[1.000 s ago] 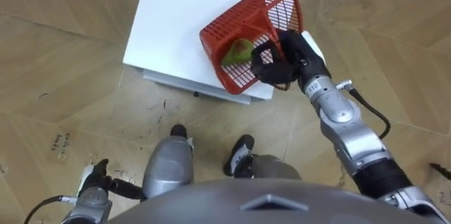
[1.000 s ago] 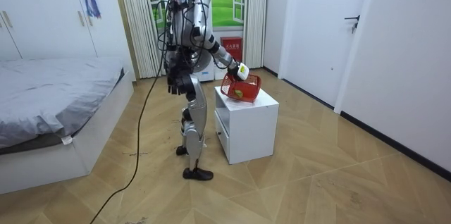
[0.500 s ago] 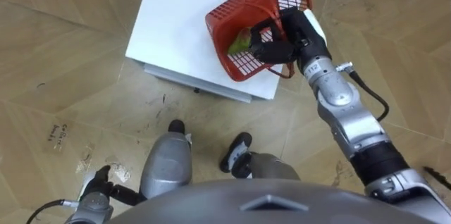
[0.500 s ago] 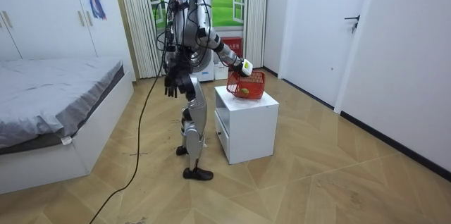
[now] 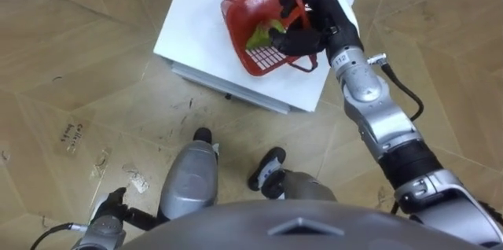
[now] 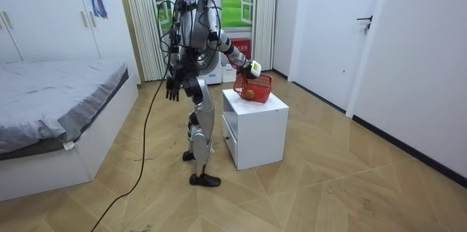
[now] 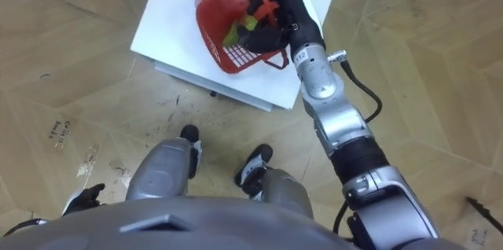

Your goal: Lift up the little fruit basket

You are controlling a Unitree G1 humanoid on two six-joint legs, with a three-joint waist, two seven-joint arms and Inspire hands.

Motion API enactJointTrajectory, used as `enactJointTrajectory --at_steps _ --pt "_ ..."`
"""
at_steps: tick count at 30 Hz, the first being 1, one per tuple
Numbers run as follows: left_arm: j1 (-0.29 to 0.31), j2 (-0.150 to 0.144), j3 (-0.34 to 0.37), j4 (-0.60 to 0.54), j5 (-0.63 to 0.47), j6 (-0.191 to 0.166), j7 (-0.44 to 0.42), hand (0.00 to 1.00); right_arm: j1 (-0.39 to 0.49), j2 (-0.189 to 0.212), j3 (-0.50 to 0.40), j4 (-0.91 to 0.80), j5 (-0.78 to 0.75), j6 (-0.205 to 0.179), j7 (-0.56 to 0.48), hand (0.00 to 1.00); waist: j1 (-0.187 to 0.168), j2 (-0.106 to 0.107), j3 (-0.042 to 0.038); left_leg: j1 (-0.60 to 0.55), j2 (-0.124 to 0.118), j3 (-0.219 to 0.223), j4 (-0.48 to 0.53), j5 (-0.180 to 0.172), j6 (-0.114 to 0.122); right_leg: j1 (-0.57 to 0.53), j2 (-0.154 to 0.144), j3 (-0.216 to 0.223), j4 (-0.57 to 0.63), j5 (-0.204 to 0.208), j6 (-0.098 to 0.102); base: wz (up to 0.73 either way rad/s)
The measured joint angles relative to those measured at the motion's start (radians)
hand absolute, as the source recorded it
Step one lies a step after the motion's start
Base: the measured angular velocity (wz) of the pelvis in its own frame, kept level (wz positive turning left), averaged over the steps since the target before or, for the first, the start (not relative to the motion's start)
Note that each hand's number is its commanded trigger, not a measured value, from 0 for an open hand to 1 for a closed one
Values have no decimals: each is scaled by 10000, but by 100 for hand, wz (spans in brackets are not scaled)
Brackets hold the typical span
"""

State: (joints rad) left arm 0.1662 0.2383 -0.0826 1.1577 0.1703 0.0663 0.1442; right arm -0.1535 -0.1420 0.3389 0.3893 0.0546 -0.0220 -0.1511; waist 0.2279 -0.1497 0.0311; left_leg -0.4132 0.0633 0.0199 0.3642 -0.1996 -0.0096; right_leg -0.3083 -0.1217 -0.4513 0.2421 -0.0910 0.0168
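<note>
While dangling the left hand (image 5: 110,204) low beside the leg, fingers loose and empty, standing close before the white cabinet (image 5: 200,22). Holding the red basket (image 5: 251,2) above the cabinet's right end, apparently just off the top, though lacking a clear enough look underneath for certainty. Carrying a green fruit (image 5: 259,39) inside. Keeping the right hand (image 5: 310,30) round the basket's near rim and handle, fingers starting to open. Probably calling for opening the right hand further and letting go of the basket. Tipping the basket, mouth turned up toward the head; stretching lengthwise from lower left to upper right across the eye views.
</note>
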Motion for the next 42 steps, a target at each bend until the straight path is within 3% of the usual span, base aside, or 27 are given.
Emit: enactJointTrajectory --at_steps 36,42 --pt "-179 42 17 -155 28 94 -196 0 100 -88 384 173 -36 2 347 0 -45 -137 -64 325 -22 31 141 1 5 272 -37 83 86 -3 7 0" --pt "-168 66 30 -358 -1 113 -166 0 255 -198 267 -181 -118 -176 187 0 -338 -136 -71 724 -21 138 -15 -1 20 629 -8 147 -52 31 60 -2"
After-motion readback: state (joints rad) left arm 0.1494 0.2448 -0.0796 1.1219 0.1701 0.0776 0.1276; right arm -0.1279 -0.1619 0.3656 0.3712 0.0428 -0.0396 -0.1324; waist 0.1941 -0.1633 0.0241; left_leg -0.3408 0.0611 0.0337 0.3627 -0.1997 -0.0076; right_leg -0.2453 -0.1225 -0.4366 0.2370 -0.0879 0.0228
